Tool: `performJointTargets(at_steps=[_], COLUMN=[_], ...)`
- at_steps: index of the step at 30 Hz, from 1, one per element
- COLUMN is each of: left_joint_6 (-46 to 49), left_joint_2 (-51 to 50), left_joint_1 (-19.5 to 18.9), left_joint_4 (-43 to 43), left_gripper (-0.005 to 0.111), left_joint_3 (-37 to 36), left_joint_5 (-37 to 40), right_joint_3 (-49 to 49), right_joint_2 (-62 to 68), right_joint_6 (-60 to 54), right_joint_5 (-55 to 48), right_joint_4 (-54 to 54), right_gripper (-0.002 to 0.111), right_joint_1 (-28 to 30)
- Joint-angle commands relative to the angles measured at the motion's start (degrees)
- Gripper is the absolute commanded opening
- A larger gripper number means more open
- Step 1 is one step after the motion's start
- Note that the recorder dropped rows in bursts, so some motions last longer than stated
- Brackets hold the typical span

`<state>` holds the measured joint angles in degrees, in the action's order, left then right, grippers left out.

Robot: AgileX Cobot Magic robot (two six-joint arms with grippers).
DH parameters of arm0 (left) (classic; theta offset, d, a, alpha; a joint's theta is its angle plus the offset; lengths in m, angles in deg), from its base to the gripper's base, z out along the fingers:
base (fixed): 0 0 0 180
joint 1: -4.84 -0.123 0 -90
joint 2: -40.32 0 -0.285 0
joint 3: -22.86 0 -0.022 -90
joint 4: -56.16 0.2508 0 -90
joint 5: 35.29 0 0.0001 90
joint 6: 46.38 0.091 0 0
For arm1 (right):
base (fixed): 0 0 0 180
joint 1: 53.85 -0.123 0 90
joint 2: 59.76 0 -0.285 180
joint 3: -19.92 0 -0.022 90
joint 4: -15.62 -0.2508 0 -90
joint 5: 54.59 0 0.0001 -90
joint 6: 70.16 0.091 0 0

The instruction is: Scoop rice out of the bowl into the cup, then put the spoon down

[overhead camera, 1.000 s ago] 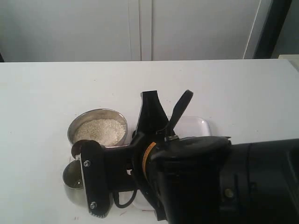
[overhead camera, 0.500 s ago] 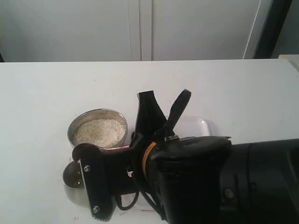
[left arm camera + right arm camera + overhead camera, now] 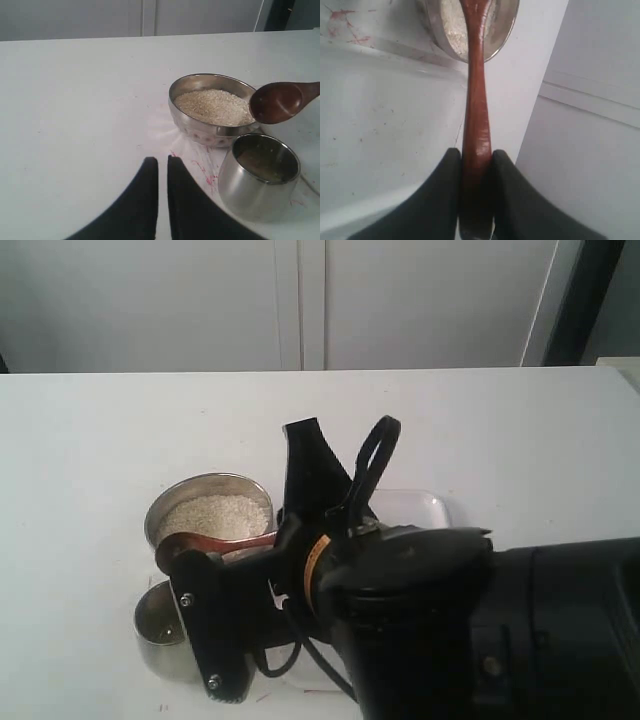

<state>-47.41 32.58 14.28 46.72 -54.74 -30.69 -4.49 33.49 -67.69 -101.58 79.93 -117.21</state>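
Squarely, spoon (image 3: pixel 476 100) between fingers (image 3: pixel 439 200), seemingly over bowl (image 3: pixel 504 22)

Left gripper (image 3: pixel 161 160) is hovering high over the white table (image 3: pixel 75 100), its fingers sitting nearly together with only a thin slit showing, nothing between them. Bowl (image 3: pixel 200 131) is standing upright ahead of it, holding rice (image 3: pixel 215 106) close to the rim. Cup (image 3: pixel 250 187) is sitting upright just beside the bowl, on the gripper's side of it, with a low layer of grains showing inside. Spoon (image 3: pixel 277 102) is hanging in the air over the bowl's rim, above the cup, handle running out of frame; no grains showing in the scoop. Red scribble marks (image 3: pixel 200 167) are showing on the table by the bowl's base.
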Motion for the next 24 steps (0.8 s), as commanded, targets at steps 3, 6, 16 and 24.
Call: performJointTargets(at_steps=[3,6,16,24], left_joint_6=[-0.03,-0.03,-0.03,-0.03], left_joint_2=[-0.04,-0.04,-0.04,-0.04], left_joint_1=[0.41,0.41,0.41,0.41], left_joint_4=[-0.34,-0.34,-0.34,-0.34], left_gripper=[0.014,0.014,0.014,0.014], left_joint_3=[0.38,0.38,0.38,0.38], left_joint_5=[-0.23,-0.23,-0.23,-0.23], right_joint_3=[-0.27,-0.27,-0.16,-0.16], right_joint_2=[-0.05,-2.36,-11.96,-9.8], right_joint_6=[7.78,22.81,58.95,72.67], right_joint_5=[-3.33,-10.07,-22.97,-22.47], right_joint_4=[-2.74,-3.01,-22.47,-30.45], right_gripper=[0.0,0.0,0.0,0.0], right_joint_1=[-0.17,-0.17,-0.06,-0.06])
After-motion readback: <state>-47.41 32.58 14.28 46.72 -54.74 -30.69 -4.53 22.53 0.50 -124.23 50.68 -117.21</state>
